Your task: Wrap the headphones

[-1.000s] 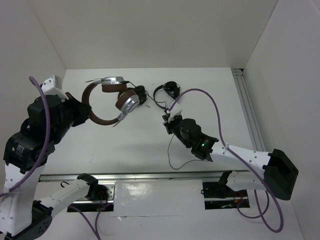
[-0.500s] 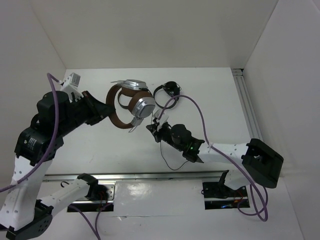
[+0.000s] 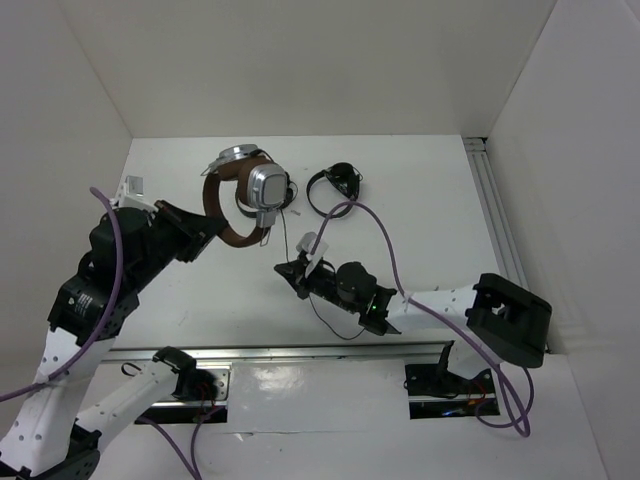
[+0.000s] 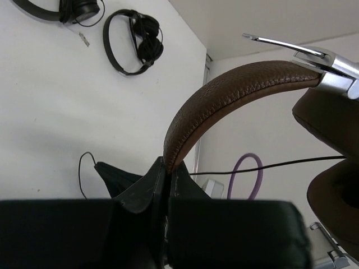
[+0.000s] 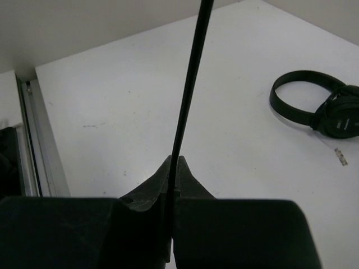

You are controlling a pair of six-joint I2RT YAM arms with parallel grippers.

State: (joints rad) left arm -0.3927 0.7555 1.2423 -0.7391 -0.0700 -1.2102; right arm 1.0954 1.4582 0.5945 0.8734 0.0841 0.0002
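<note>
Left claw (image 3: 208,228) was clamped on the headphones' (image 3: 252,190) headband (image 4: 224,95), earcups (image 3: 268,187) held out beyond it; right claw (image 3: 287,270) was pinched shut on their cable (image 5: 190,84).

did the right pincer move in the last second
Yes. The right pincer, gripping the cable, has slid left and toward the near edge, away from the small black headphones.

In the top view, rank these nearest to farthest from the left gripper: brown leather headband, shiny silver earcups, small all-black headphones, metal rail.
1. Brown leather headband: clamped in the left gripper.
2. Shiny silver earcups: just up and right of it.
3. Small all-black headphones: farther right, toward the back.
4. Metal rail: far right edge.
</note>
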